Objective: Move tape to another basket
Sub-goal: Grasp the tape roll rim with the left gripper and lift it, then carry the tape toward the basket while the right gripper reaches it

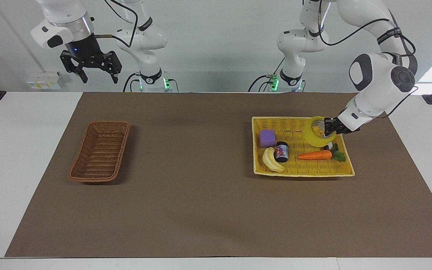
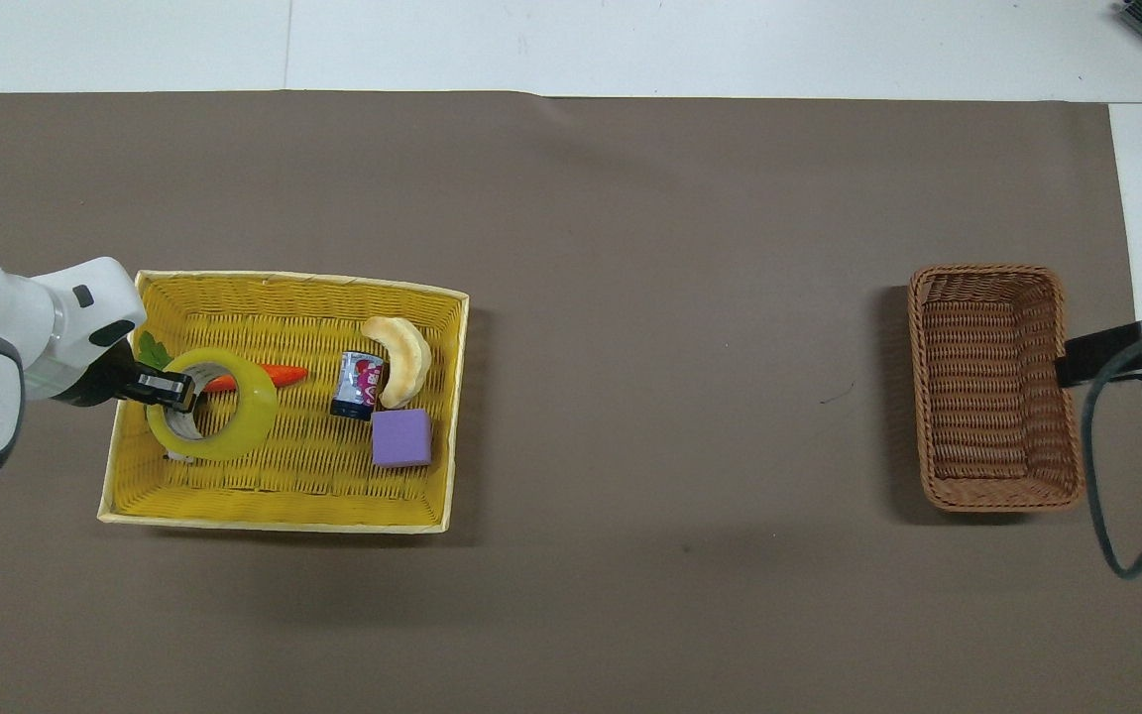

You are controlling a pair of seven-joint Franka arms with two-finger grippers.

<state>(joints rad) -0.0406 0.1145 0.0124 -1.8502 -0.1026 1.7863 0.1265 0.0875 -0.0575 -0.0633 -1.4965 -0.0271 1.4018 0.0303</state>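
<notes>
Left gripper (image 1: 328,126) clamped tight on the rim of the tape (image 1: 314,132), one finger inside the core, one outside. Held the roll tilted and lifted, hanging over the yellow basket (image 1: 302,173) at the end nearest the left arm's base, right above the carrot's (image 1: 315,155) leafy end. Same grab visible from overhead: gripper (image 2: 171,388), tape (image 2: 234,412), covering part of the carrot (image 2: 279,374).

Still sitting in the yellow basket (image 2: 274,516): purple cube (image 1: 267,138), small dark jar (image 1: 282,151) lying beside a pale banana-ish thing (image 1: 272,160), plus some small black-and-white item (image 1: 328,146) poking out under the tape, hard to make out.

Brown wicker basket (image 1: 100,150) way off toward the right arm's end of the brown mat (image 1: 201,195), well apart from the tape.

Right gripper (image 1: 95,73) parked up high, fingers spread open, holding nothing, waiting above its end of the table.
</notes>
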